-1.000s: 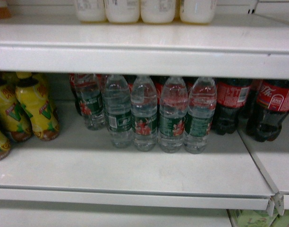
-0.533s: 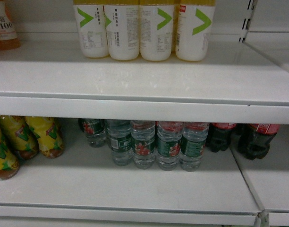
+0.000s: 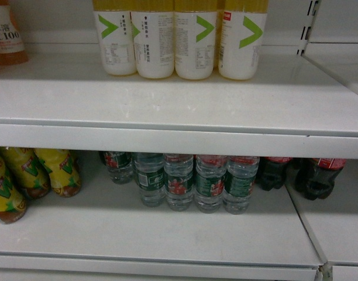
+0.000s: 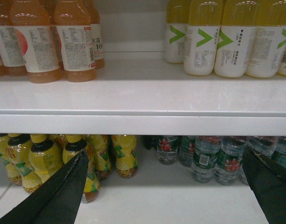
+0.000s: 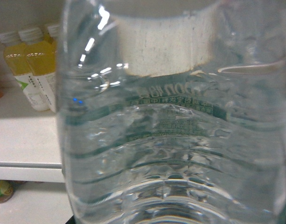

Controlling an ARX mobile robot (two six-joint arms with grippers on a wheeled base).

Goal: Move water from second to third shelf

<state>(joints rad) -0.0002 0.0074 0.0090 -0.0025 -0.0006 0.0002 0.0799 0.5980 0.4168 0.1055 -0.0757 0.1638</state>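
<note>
Several clear water bottles (image 3: 180, 181) with green labels stand in a row on the lower shelf (image 3: 167, 234); the left wrist view shows them too (image 4: 206, 156). One more water bottle (image 5: 171, 130) fills the right wrist view from very close, hanging in front of the upper shelf (image 5: 21, 135). It hides my right gripper's fingers, which seem shut on it. My left gripper (image 4: 165, 154) is open and empty in front of the lower shelf, with one black finger (image 4: 63, 191) before the yellow bottles and the other by the water row. Neither gripper shows in the head view.
White-labelled yellow drinks with green arrows (image 3: 193, 41) stand at the back of the upper shelf (image 3: 167, 105), orange drinks (image 4: 40, 42) to their left. On the lower shelf, yellow-wrapped bottles (image 3: 27, 175) stand left of the water and dark cola bottles (image 3: 316, 175) right. A slotted upright (image 3: 307, 26) divides the bays.
The head view has tilted upward: the shelves and bottles have slid down the picture and the drinks on the upper shelf have come into sight. The bottles on the shelves have not moved.
</note>
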